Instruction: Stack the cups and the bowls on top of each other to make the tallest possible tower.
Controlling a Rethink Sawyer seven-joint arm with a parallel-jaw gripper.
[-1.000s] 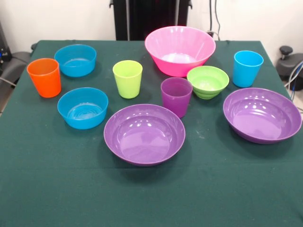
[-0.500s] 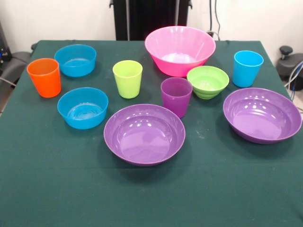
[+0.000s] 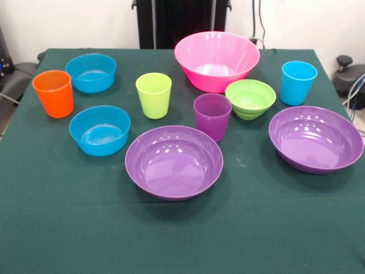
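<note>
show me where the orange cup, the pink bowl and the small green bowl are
orange cup [image 3: 53, 94]: front view, on its side wall.
pink bowl [image 3: 217, 77]: front view, on its outer wall.
small green bowl [image 3: 250, 97]: front view, on its inside.

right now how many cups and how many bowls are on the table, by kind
cups: 4 (orange, lime green, purple, light blue)
bowls: 6 (pink, green, blue, purple)
total: 10

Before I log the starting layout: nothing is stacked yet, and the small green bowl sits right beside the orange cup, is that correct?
Not quite. The front view shows the green bowl beside the purple cup, near the pink bowl; the orange cup stands across the table. Nothing is stacked yet.
</note>
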